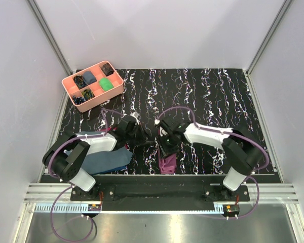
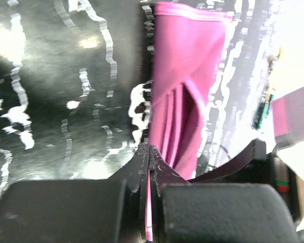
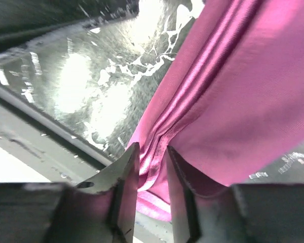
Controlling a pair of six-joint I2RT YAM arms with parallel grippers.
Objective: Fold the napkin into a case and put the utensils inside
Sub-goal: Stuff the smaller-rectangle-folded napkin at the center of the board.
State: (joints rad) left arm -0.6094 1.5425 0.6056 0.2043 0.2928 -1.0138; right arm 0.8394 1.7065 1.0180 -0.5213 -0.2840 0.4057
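Seemingly to secure its folds, the folded plum-purple cloth napkin (image 1: 167, 163) is being straddled by the narrowly parted right gripper (image 3: 151, 158), while the left gripper is shut and empty beside it.

We see the plum-purple napkin (image 1: 168, 163) folded into a narrow oblong several layers thick, with long creases running along its length. It lies on the dark marbled worktop (image 1: 218, 101), close to the near edge.
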